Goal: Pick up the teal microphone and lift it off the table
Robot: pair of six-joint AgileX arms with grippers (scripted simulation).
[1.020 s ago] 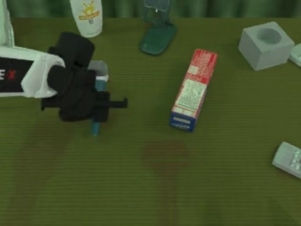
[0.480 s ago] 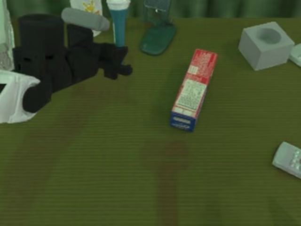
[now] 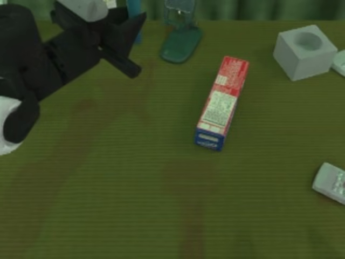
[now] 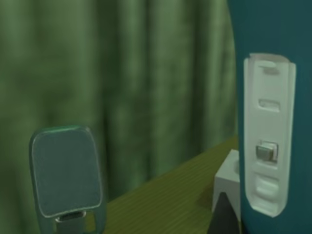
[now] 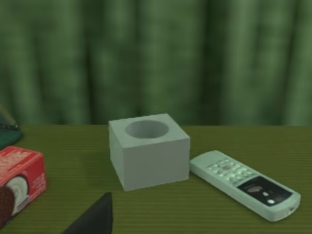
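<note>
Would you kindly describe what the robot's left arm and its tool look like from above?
The left arm has a glossy white shell segment, then bulky matte black blocks. Its black two-finger tool ends in slim, angular, tapering fingers, with a pale grey rounded piece on top. No cables show.

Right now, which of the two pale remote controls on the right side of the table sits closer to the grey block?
The remote at the right edge, directly beside the grey block. The other remote lies much nearer the front, well apart from it.

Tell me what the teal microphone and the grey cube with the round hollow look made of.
The teal microphone, held up at the top view's upper edge, left of centre, by the left gripper, looks like smooth, faintly satin plastic, with a moulded white switch patch. The grey cube looks matte and uniform, perhaps plastic or foam; its flat unshiny faces leave that open.
</note>
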